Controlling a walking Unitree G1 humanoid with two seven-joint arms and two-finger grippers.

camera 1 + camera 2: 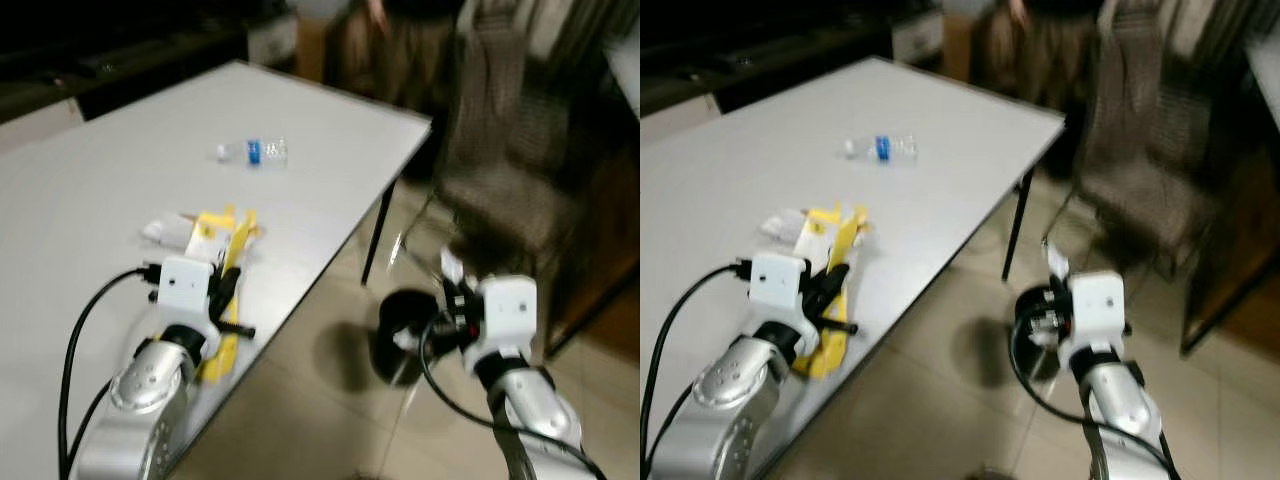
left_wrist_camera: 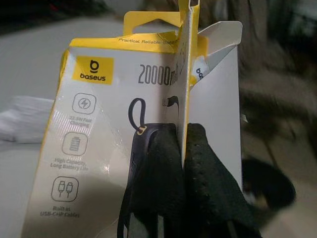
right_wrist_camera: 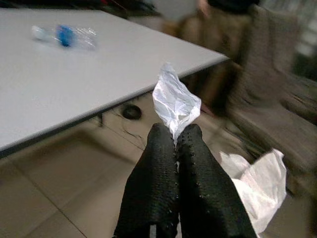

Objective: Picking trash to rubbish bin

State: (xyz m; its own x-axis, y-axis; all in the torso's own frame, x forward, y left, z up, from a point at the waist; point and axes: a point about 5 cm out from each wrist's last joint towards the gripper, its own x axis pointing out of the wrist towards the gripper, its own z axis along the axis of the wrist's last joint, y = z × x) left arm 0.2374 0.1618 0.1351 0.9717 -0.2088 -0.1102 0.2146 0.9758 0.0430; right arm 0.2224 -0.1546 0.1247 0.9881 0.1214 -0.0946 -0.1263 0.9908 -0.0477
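The left gripper (image 2: 183, 148) is closed on the edge of a yellow and white power bank box (image 2: 129, 124), near the front edge of the white table (image 1: 90, 180). It pinches the thin cardboard flap, probably because the flat box gives no other place to hold.

The right gripper (image 3: 176, 144) is closed on a crumpled white paper (image 3: 176, 101), and it hangs over the floor, just beside the black rubbish bin (image 1: 400, 310). I think this paper is ready to drop first.

A plastic bottle (image 1: 254, 152) lies further on the table, well apart from both arms.

Between the table leg (image 1: 377, 235) and the chair (image 1: 500, 160) the tiled floor gives room, but the bin stands out beyond the table edge, so the left arm must reach across toward it.
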